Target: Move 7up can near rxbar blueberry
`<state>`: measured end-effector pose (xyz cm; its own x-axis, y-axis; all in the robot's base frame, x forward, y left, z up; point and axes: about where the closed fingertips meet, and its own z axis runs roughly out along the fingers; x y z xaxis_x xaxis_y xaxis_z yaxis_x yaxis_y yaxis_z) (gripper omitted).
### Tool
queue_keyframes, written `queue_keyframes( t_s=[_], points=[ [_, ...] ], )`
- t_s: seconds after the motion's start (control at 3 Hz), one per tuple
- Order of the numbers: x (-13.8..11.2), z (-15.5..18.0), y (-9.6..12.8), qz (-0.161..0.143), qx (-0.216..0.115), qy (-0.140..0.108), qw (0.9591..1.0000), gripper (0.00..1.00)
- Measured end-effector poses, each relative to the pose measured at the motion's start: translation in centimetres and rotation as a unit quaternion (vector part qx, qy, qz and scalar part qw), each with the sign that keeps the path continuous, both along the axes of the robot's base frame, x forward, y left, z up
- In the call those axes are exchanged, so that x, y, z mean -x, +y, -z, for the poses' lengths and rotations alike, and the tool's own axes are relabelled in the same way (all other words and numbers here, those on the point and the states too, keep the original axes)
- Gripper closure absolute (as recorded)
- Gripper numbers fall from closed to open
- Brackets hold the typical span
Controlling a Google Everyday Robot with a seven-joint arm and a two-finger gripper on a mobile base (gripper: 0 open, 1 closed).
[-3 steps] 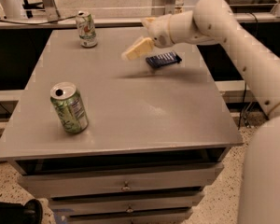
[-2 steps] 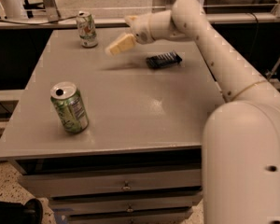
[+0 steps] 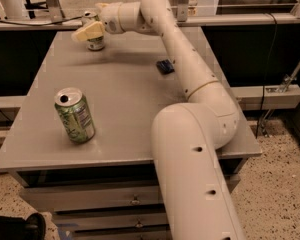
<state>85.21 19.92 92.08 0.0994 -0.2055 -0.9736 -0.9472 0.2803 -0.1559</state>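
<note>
The 7up can point(image 3: 95, 43) stands upright near the table's far left corner, whitish with a silver top. My gripper point(image 3: 87, 33) is right at the can, covering its upper half from the front. The rxbar blueberry point(image 3: 164, 65) lies flat to the right of the table's middle, a dark-blue wrapper partly hidden behind my arm point(image 3: 175, 44). The can and the bar are far apart.
A larger green can with a white label point(image 3: 75, 115) stands upright at the front left of the grey table point(image 3: 120, 109). My arm crosses the right half of the table. Drawers sit under the tabletop. A rail and dark shelving run behind the table.
My gripper has swung left from above the rxbar blueberry to the 7up can at the far left corner. The cans and the bar have not moved.
</note>
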Motion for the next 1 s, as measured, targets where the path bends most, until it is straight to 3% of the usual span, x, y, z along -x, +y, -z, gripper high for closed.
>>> queue_keyframes(
  t_s=[0.33, 1.0],
  points=[
    [-1.7, -1.7, 2.9, 0.025, -0.013, -0.001, 0.9996, 0.17],
    [-2.9, 0.3, 1.6, 0.066, 0.037, 0.025, 0.9968, 0.64]
  ],
)
